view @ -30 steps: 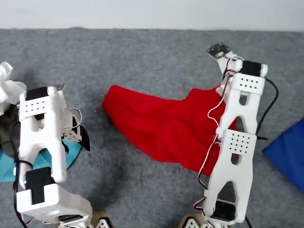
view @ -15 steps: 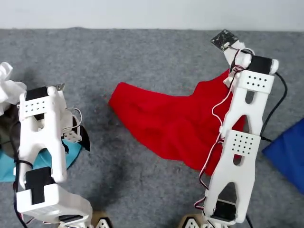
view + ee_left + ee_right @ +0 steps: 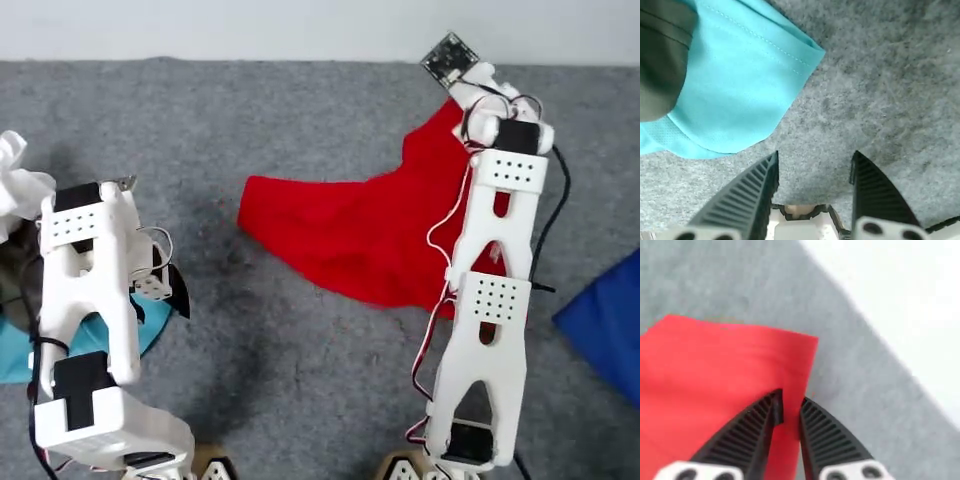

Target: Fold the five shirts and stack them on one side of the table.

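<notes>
Right gripper (image 3: pixel 790 407) pinches the red shirt (image 3: pixel 715 370) by its edge between almost closed fingers (image 3: pixel 752 425), near the far edge of the table (image 3: pixel 300 110); left gripper (image 3: pixel 812 170) is open, empty.

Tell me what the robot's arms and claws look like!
The left arm and right arm are chunky white plastic with grids of little holes and black motor blocks. Thin red and white wires and a black cable run along the right arm. The left claw and right claw have black ribbed fingers on white bases.
</notes>
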Tool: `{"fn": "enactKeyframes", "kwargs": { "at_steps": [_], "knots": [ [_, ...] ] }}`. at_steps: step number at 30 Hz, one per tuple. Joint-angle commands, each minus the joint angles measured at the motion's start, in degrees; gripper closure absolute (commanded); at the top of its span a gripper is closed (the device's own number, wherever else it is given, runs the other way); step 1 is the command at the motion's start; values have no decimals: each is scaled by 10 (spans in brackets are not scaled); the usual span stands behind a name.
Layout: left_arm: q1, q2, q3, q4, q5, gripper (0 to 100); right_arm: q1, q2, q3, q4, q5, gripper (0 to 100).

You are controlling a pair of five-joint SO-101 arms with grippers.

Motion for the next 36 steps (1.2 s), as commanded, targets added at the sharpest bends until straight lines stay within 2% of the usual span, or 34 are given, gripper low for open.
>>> {"fn": "enactKeyframes", "kwargs": {
  "at_steps": [1, 6, 9, 14, 20, 22, 30, 34, 36],
  "knots": [
    [1, -22, 0, 16, -4, 776, -15, -31, -21, -47, 5, 991],
    [1, -22, 0, 15, -4, 776, -22, -60, -11, -66, 3, 991],
    [2, -22, 1, 15, -4, 776, -20, -76, 33, -53, -34, 980],
    [2, -22, 26, 15, -4, 776, -20, -98, 73, -16, -102, 804],
    [2, -22, 41, 15, -4, 776, -23, -138, 75, 17, -108, 799],
    [2, -22, 41, 15, -4, 776, -21, -153, 73, 56, -110, 800],
    [2, -25, 43, 16, -4, 776, -10, -207, 77, 322, -112, 800],
    [0, -24, 44, 16, -4, 776, 26, -238, 115, 320, -157, 800],
    [1, -24, 44, 16, -4, 776, 36, -261, 178, 320, -171, 800]
  ]
}}
